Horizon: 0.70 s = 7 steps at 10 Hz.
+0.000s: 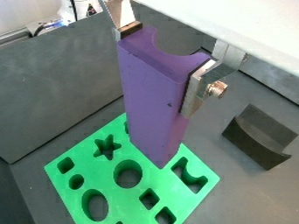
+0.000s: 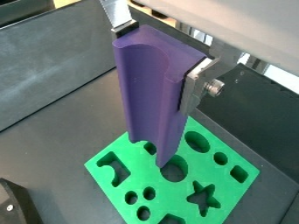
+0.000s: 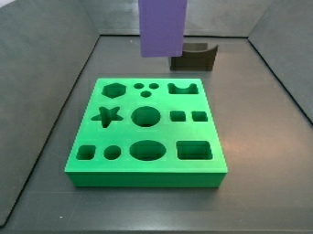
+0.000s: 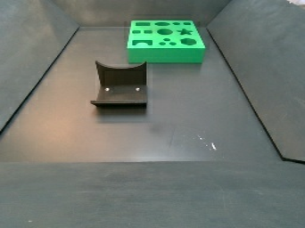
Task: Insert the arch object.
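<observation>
Pinching the arch object (image 1: 152,96) near its top, the gripper (image 1: 158,54) holds it upright, one silver finger (image 1: 201,85) flat against each of two opposite sides. The block is matte purple, tall and flat-sided, with a curved scoop in its upper end that shows in both wrist views (image 2: 158,92). Its lower end hangs below the fingers, above the green board (image 1: 128,179), apart from it as far as the wrist views show. In a side view the purple block (image 3: 163,27) comes down from the top edge, over the far side of the board (image 3: 149,132); the gripper itself is out of that picture. The board is a thick bright green slab cut with holes: hexagon, star, circles, squares and an arch shape, all empty. Beyond the fingers on the dark floor stands the fixture (image 3: 195,57), a dark block with a curved notch (image 4: 119,85).
</observation>
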Available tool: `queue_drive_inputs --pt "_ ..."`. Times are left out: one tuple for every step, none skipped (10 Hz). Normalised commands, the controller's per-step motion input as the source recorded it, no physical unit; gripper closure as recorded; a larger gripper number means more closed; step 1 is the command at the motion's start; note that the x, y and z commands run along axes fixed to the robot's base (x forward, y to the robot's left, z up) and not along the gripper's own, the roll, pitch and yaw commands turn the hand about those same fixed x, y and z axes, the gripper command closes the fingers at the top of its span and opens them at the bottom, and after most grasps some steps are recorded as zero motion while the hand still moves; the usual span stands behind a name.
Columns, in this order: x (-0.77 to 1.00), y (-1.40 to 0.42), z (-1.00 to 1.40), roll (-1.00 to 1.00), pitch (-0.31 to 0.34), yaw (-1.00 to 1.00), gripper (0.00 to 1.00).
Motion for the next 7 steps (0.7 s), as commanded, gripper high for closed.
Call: queue_drive_inputs --pt "0.00 0.04 0.00 -0.01 0.000 0.00 1.00" --pt "0.00 0.01 -0.02 0.00 0.000 0.00 1.00" --pt "0.00 0.10 -0.32 0.07 -0.027 0.00 1.00" --pt "0.00 0.13 -0.39 0.07 -0.064 0.00 1.00" --pt "0.00 0.14 -0.37 0.06 -0.074 0.00 1.00" --pt "0.00 0.13 -0.35 0.02 -0.080 0.00 1.00" --pt "0.03 0.15 -0.41 0.04 -0.066 0.00 1.00"
